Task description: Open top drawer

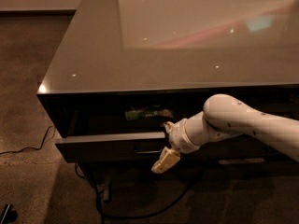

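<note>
The top drawer [107, 146] is found partly open.
The gripper [166, 143] is set at its front, beside the handle [148, 150]; it is mostly open, but whether it is moving cannot be told. Something green [148, 112] is seen inside, just above.

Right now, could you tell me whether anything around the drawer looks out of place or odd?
Nothing looks damaged or spilled. The top drawer sits partly open and level, with a green item lying inside. The gripper is at the drawer front, just right of the handle. A loose cable trails across the floor underneath.
</note>
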`<state>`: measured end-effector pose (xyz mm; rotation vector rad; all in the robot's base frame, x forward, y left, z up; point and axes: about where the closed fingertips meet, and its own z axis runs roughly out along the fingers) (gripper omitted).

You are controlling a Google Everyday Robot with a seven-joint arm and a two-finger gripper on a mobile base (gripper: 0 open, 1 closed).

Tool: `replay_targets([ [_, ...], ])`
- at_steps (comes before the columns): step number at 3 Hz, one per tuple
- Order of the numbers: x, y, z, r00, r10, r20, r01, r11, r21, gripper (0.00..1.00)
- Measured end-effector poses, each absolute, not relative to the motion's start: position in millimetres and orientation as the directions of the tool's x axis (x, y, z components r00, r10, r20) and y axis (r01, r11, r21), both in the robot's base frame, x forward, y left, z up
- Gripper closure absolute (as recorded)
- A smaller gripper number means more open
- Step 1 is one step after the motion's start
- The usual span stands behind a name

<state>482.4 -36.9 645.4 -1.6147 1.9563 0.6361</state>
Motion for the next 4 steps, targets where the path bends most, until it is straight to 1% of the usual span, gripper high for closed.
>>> replay_targets([
  [3, 483.1, -40.1, 653.1, -0.156, -0.741, -0.653, -0.983, 0.182, 0.028, 0.88],
  [4, 480.6, -41.9, 653.2, -0.157, -0.741, -0.653, -0.983, 0.183, 0.028, 1.0],
])
